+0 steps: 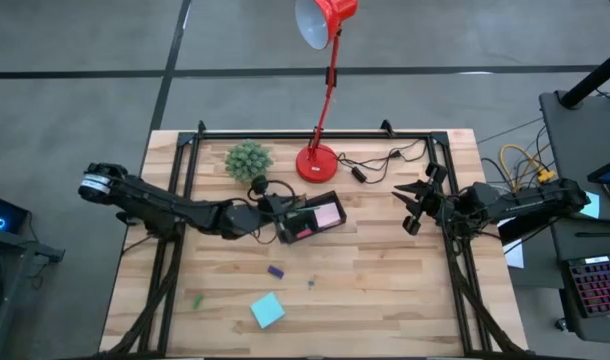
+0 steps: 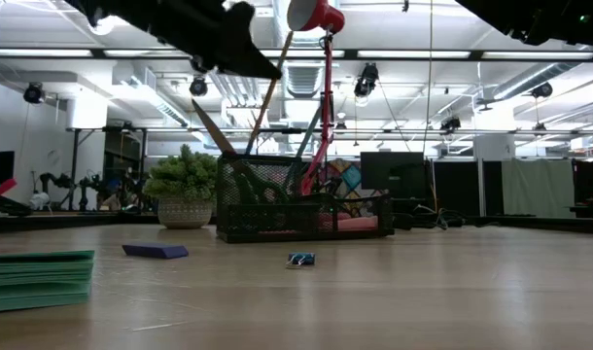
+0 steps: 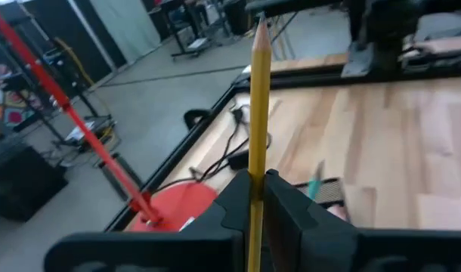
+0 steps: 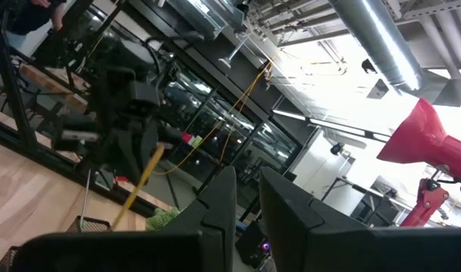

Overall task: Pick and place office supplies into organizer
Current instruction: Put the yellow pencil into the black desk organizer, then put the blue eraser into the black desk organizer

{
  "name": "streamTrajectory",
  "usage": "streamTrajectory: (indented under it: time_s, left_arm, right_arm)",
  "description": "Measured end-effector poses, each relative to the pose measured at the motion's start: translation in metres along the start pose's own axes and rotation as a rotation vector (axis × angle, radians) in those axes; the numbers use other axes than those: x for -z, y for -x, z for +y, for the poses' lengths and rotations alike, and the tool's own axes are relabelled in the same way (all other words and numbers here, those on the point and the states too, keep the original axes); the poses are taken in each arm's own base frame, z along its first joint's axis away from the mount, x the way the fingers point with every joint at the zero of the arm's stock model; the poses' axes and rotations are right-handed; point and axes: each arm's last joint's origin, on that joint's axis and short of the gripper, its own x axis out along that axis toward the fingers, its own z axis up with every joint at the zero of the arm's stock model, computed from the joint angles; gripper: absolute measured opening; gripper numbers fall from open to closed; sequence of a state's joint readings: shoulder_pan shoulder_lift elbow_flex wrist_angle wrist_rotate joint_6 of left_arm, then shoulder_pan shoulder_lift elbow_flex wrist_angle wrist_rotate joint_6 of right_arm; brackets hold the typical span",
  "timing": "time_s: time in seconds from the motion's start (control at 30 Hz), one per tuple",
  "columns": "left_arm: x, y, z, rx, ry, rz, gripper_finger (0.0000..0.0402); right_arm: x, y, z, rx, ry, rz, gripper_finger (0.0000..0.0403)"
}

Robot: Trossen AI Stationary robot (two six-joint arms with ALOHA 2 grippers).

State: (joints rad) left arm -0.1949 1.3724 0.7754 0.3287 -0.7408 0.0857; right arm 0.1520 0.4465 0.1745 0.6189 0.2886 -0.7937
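My left gripper (image 1: pixel 272 213) hangs over the left end of the black mesh organizer (image 1: pixel 297 232), shut on a yellow pencil (image 2: pixel 268 98). The pencil slants down toward the organizer's taller back section (image 2: pixel 262 185), where scissors (image 2: pixel 211 127) stand with the blades up. A pink sticky pad (image 1: pixel 328 215) lies in the low tray. A purple eraser (image 1: pixel 275 271), a blue-green sticky pad (image 1: pixel 267 310) and a small green piece (image 1: pixel 197 299) lie on the table. My right gripper (image 1: pixel 415 205) waits at the right, open, holding nothing. My left gripper pinches the pencil's shaft (image 3: pixel 255 162) between its two fingers, which lie across it. The sharpened tip (image 3: pixel 259 24) sticks out past the fingers. The pencil is tilted and lifted off the table. Its lower end (image 2: pixel 252 151) reaches the back section's rim; whether it touches, I cannot tell.
A red desk lamp stands with its round base (image 1: pixel 317 162) just behind the organizer, its cable (image 1: pixel 370 165) trailing right. A small green plant (image 1: pixel 248 160) sits at the back left. A tiny blue item (image 2: pixel 300 259) lies in front of the organizer. A black frame rail (image 1: pixel 315 133) runs along the far edge.
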Motion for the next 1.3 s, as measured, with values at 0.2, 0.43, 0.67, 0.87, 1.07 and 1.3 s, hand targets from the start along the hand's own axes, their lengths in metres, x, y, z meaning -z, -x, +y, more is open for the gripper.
streamTrajectory:
  time_s: [0.2, 0.43, 0.67, 0.87, 1.07, 1.3]
  left_arm:
    - [0.014, -0.018, 0.002, -0.014, 0.034, 0.050, 0.0006]
    - [0.031, -0.035, 0.000, -0.043, 0.033, 0.111, 0.0006]
    - [0.043, -0.045, 0.000, -0.064, 0.027, 0.152, 0.0006]
    - [0.045, -0.047, -0.001, -0.064, 0.021, 0.159, 0.0012]
    - [0.046, -0.047, -0.002, -0.028, 0.022, 0.160, 0.0055]
    - [0.046, -0.046, -0.002, -0.024, 0.016, 0.167, 0.0104]
  right_arm:
    - [0.000, 0.000, 0.000, 0.000, 0.001, 0.000, 0.0052]
    - [0.000, 0.000, 0.000, 0.000, 0.003, 0.000, 0.0052]
    - [0.000, 0.000, 0.000, 0.000, 0.004, 0.000, 0.0052]
    - [0.000, 0.000, 0.000, 0.000, 0.004, 0.000, 0.0052]
    - [0.000, 0.000, 0.000, 0.000, 0.003, 0.000, 0.0052]
    - [0.000, 0.000, 0.000, -0.001, 0.001, 0.000, 0.0052]
